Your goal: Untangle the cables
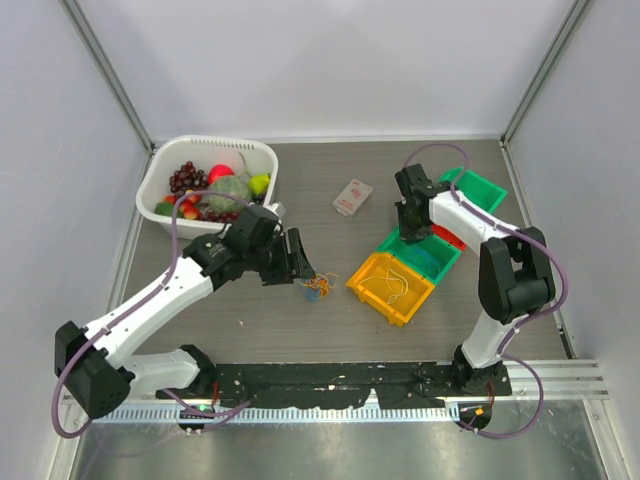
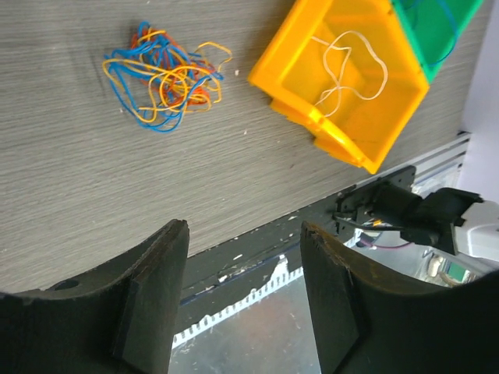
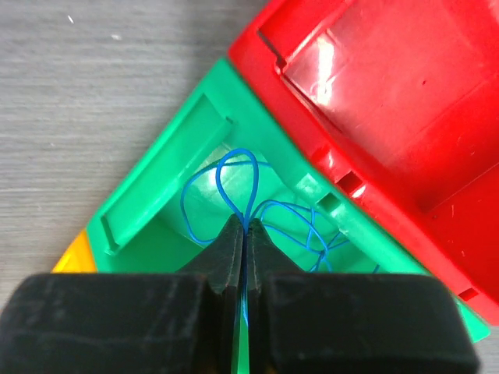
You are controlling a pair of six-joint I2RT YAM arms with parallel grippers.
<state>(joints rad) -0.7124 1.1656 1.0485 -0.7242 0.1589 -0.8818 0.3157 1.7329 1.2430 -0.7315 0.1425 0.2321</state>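
Note:
A tangle of blue, orange-yellow and red cables (image 1: 318,287) (image 2: 164,74) lies on the table in front of the arms. My left gripper (image 1: 305,265) (image 2: 244,234) hovers just beside and above the tangle, open, with nothing between its fingers. A white cable (image 2: 351,66) lies loose in the yellow bin (image 1: 372,290) (image 2: 343,148). My right gripper (image 1: 408,225) (image 3: 244,226) is over the green bin (image 1: 440,262) (image 3: 156,202), shut on a thin blue cable (image 3: 219,181) whose loop sticks out past the fingertips. More blue cable lies coiled in that bin.
A red bin (image 1: 452,238) (image 3: 374,101) sits against the green one, and a second green bin (image 1: 485,188) stands behind it. A white basket of fruit (image 1: 160,170) is at the back left. A small card packet (image 1: 352,197) lies mid-table. A black rail (image 1: 330,378) runs along the near edge.

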